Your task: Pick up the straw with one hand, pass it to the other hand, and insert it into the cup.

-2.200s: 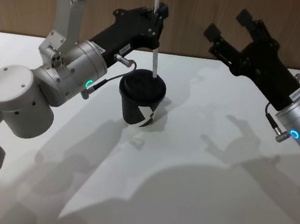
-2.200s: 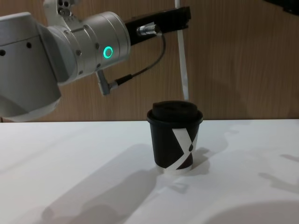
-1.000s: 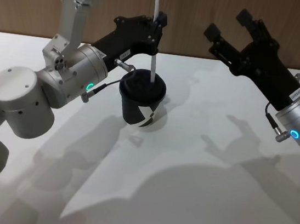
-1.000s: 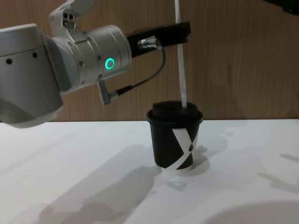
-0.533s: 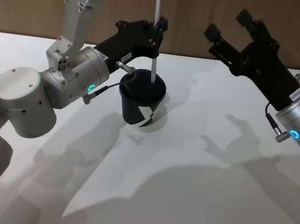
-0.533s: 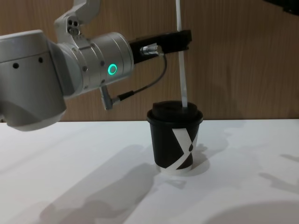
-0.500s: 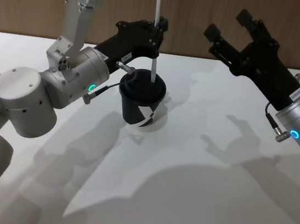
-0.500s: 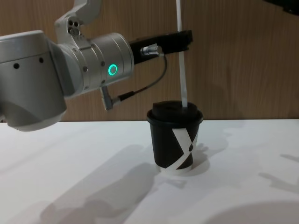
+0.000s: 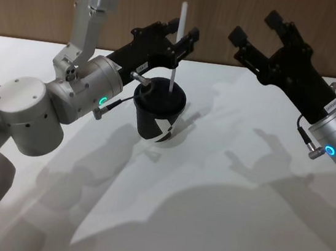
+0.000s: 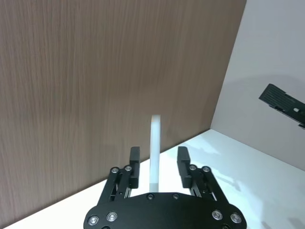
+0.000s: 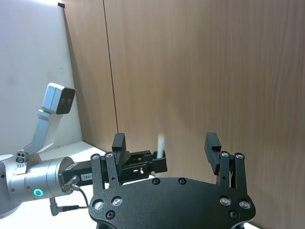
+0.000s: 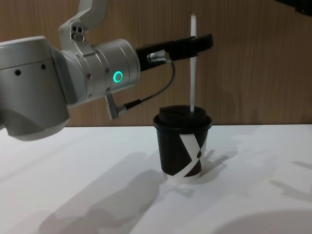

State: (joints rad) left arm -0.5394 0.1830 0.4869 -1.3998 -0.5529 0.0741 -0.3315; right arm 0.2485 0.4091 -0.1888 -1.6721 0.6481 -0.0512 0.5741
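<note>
The cup [image 9: 158, 115] stands upright on the white table [image 9: 217, 219], nearest of the task's things and the landmark for the rest. Its black lid is on, and the straw [image 9: 178, 46] rises nearly vertical out of the lid; how deep it reaches inside is hidden. It appears to stand unsupported, so the insertion looks done.

Just above and behind the cup, the left gripper [image 9: 181, 35] reaches in from the cup's left, fingers [image 10: 135, 164] spread to either side of the straw with a visible gap on both sides. That reads as a release: the jaws are parted so the straw stays in the cup while the arm can lift clear.

Farther off, to the cup's right and higher, the right gripper [image 9: 259, 31] hangs parked, jaws wide apart and holding nothing.
</note>
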